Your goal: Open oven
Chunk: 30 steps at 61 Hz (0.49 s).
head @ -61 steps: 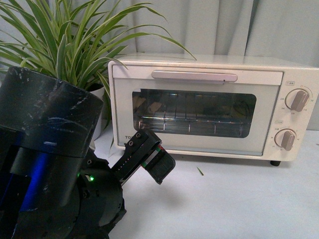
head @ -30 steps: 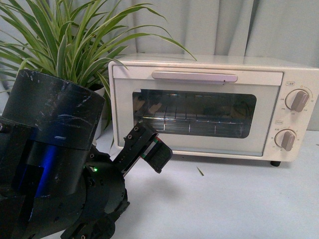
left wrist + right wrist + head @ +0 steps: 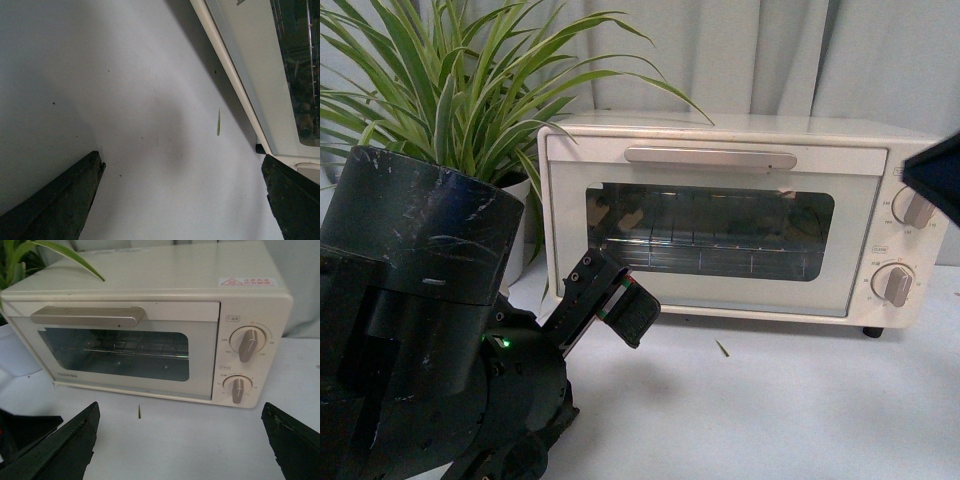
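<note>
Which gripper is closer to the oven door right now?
Left. The left gripper sits low, close before the lower left corner of the oven door. The right gripper shows only at the front view's right edge; its wrist camera sees the whole oven, so it is likely farther back.

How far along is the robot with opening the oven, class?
Done: nothing yet; the oven door is shut, its bar handle untouched. In hand: the right gripper, open, faces the oven front; the left gripper, open, sits low by the door's bottom corner. Left: grip the handle and probably pull the door down.
</note>
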Each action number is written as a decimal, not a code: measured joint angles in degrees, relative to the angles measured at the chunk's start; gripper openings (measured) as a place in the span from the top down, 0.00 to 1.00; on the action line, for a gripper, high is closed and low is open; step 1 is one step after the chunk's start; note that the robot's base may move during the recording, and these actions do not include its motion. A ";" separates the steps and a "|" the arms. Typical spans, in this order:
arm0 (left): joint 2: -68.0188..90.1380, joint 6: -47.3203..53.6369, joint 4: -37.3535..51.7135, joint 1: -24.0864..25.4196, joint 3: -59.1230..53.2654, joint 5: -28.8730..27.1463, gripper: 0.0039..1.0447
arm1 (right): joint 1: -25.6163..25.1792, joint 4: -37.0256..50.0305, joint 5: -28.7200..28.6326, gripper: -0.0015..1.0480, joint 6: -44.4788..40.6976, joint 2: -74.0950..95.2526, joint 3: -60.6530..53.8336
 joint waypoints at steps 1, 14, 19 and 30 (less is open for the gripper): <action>0.00 0.00 0.00 0.00 0.00 -0.02 0.06 | 0.11 -0.94 0.15 0.09 0.87 1.73 1.62; -0.09 0.24 -0.15 0.02 -0.04 -0.07 0.06 | 0.72 -7.10 3.45 0.09 8.94 14.80 14.78; -0.09 0.24 -0.15 0.07 -0.04 -0.02 0.06 | 1.09 -7.78 4.83 0.09 10.23 17.09 17.46; -0.26 0.24 -0.15 0.26 -0.13 0.11 0.06 | 1.64 -9.53 7.26 0.09 11.61 20.68 22.62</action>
